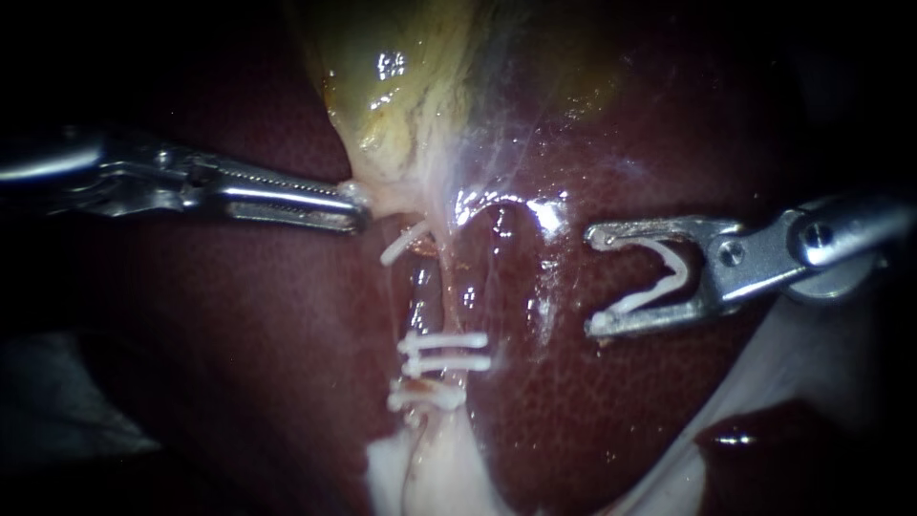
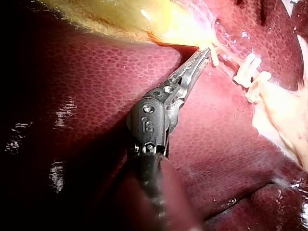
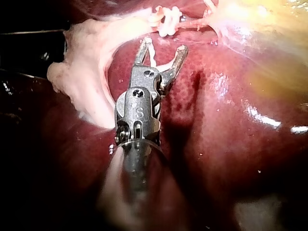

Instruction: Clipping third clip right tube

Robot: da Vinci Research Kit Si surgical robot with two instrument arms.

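Right instrument (image 1: 593,280): hand spread wide w/ a white clip (image 1: 659,277) seated across both jaws. Tube (image 1: 427,287) lies left of it, running up-down, square to the opening. Left instrument (image 1: 357,212) clamps the gallbladder (image 1: 401,76).

Centre brightly lit, edges dark, glare streaks the liver (image 1: 573,401).

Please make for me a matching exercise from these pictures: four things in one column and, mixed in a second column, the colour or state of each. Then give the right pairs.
Column one:
1. left instrument
2. right instrument
3. gallbladder
4. liver

Column two:
A. dark red
B. yellow-green
C. holds an open white clip, apart from the tube
D. shut on the gallbladder's lower end

Pairs: 1-D; 2-C; 3-B; 4-A
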